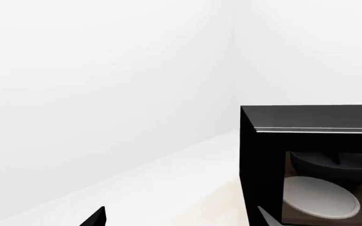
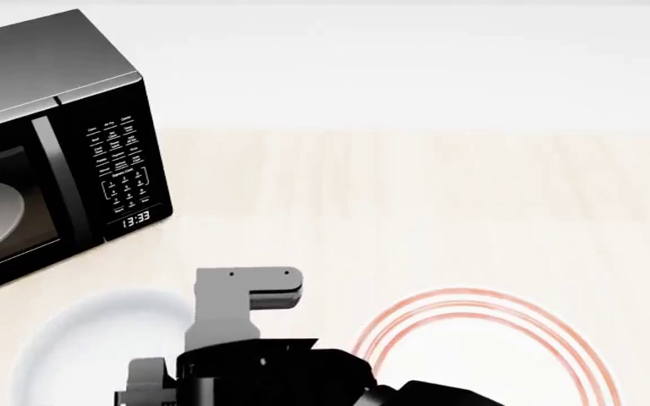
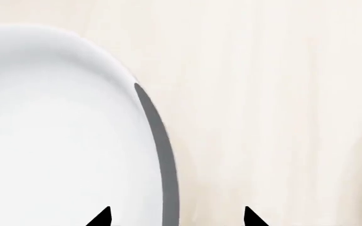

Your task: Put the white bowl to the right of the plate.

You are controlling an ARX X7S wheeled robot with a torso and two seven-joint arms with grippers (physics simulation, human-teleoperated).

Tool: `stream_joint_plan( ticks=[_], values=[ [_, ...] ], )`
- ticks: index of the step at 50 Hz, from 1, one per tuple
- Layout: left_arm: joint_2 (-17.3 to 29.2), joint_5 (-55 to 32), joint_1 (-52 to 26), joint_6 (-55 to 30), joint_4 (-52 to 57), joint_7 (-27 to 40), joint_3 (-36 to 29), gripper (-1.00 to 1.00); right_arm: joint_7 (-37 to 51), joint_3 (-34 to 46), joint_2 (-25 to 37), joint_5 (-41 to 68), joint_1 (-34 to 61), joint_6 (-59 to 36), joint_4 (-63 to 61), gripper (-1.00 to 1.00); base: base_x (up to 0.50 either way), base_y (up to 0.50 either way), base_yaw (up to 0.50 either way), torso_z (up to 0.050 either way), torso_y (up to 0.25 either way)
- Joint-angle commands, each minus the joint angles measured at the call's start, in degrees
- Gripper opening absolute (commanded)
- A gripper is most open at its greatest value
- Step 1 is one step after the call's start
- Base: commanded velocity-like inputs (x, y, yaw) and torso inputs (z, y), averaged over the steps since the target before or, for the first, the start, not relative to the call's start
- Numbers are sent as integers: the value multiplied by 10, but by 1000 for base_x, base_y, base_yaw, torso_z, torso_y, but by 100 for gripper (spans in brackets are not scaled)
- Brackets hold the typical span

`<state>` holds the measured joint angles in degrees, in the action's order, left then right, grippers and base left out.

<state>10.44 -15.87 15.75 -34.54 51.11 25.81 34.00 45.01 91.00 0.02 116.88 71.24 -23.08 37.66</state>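
The white bowl (image 2: 77, 351) lies at the near left of the pale counter, left of the plate (image 2: 477, 298) with its thin red rings. A grey and black arm (image 2: 240, 309) stands over the bowl's right edge and hides the gripper there. In the right wrist view the bowl (image 3: 55, 141) fills one side. My right gripper (image 3: 176, 219) is open, with one dark fingertip (image 3: 103, 217) over the bowl's inside and the other over the counter outside its rim. My left gripper (image 1: 179, 219) is open and empty, held up beside the microwave.
A black microwave (image 2: 43, 127) stands at the back left of the counter, close behind the bowl. The left wrist view shows its side (image 1: 263, 165) and the pale round tray (image 1: 319, 200) inside. A white wall (image 2: 415, 51) runs behind the counter.
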Motion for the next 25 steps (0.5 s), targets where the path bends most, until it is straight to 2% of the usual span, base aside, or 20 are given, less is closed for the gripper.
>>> stream_joint_plan(
  ticks=[1, 18, 25],
  values=[
    [2, -4, 4, 3, 1, 3, 0, 100, 11, 5, 0, -7, -3, -12, -4, -100, 0, 0, 0, 0, 0],
    [6, -9, 5, 3, 1, 8, 0, 100, 38, -8, 7, 0, 17, -9, -30, -100, 0, 0, 0, 0, 0],
    [8, -8, 3, 1, -1, 12, -5, 100, 146, -78, 101, 48, 58, 19, -243, -100, 0, 0, 0, 0, 0]
  ],
)
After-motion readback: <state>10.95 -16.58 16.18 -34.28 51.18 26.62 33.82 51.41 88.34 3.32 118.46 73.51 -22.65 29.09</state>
